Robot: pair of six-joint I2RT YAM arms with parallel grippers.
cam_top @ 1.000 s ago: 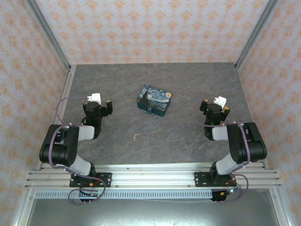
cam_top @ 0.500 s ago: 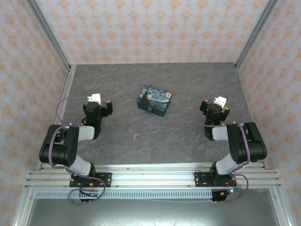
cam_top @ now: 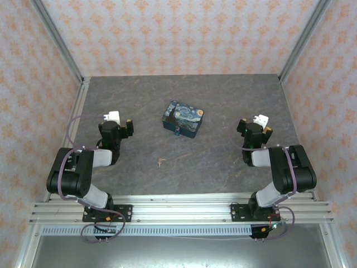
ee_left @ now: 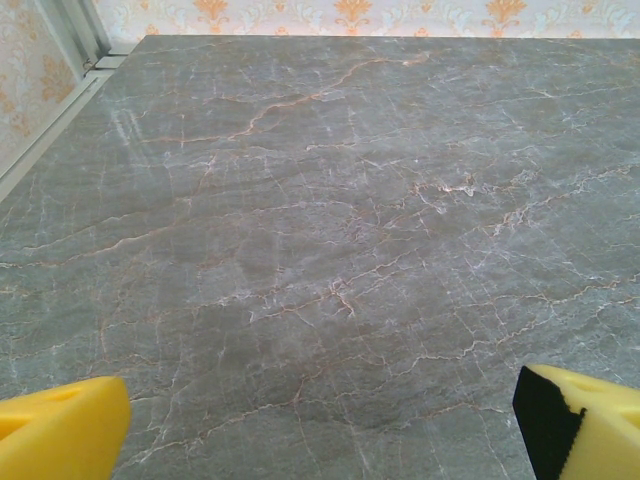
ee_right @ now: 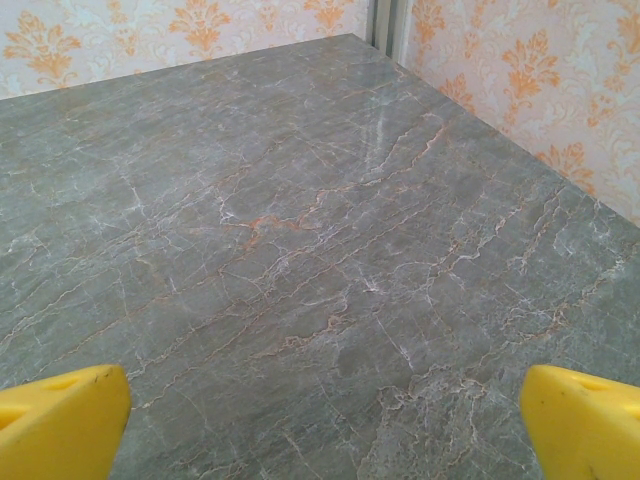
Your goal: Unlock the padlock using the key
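Two arms sit folded at the near edge of the counter [cam_top: 223, 95], the left gripper [cam_top: 116, 125] and right gripper [cam_top: 254, 128] each with fingers spread wide just above the marbled surface. Between them stands the box [cam_top: 185, 116], the padlock [cam_top: 177, 132] on its near face. The key [cam_top: 161, 162] lies nearer the arms, apart from both grippers.

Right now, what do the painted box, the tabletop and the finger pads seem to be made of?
Painted box: probably tin or coated card; printed night-sky swirls, rounded corners. Too small to be sure.
Tabletop: stone-look, possibly marble-pattern laminate; grey with orange veins, slight sheen.
Finger pads: yellow foam or soft rubber; matte, blunt corners.
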